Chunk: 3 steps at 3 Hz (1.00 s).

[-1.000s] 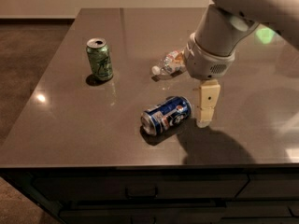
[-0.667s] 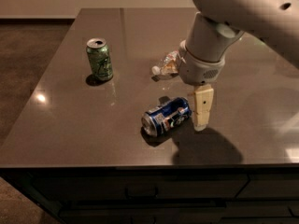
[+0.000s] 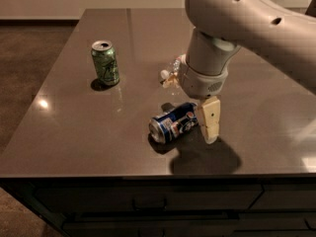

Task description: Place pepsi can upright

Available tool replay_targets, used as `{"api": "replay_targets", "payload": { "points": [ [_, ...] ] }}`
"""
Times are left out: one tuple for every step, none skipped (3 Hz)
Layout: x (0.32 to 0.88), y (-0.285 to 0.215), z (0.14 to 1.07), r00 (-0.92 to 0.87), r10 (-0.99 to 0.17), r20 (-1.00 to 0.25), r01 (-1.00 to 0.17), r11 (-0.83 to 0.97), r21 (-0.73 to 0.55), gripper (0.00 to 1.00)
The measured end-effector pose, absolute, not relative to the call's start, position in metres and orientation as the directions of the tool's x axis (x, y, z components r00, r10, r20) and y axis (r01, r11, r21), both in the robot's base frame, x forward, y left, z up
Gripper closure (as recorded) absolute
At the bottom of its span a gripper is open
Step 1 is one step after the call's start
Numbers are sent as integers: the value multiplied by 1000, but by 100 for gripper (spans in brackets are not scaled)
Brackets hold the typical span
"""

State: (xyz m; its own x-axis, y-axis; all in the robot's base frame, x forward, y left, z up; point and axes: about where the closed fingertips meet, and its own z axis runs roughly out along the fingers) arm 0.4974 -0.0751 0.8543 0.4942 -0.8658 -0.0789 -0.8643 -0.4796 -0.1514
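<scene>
The pepsi can point(image 3: 173, 122) is dark blue with white and red marks. It lies on its side on the dark table point(image 3: 74, 132), near the front edge, with its silver end pointing front-left. My gripper point(image 3: 208, 126) hangs down from the big white arm point(image 3: 232, 19). It is right at the can's right end, touching or nearly touching it, with its tip close to the tabletop. The can is not lifted.
A green can point(image 3: 105, 62) stands upright at the back left. A clear plastic bottle with a white cap point(image 3: 169, 75) lies behind the pepsi can, mostly hidden by my arm. The table's front edge point(image 3: 148, 174) is just below the can.
My arm has moved left and a little nearer, bringing the gripper closer to the pepsi can's right end. The can still lies on its side in the same place.
</scene>
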Motion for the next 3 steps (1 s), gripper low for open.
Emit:
{"api": "replay_targets", "payload": {
  "points": [
    [496, -75, 849, 512, -857, -60, -855, -501, -134, 16],
    [498, -77, 849, 516, -855, -48, -852, -507, -128, 39],
    [501, -79, 854, 520, -854, -30, -848, -512, -138, 63]
  ]
}}
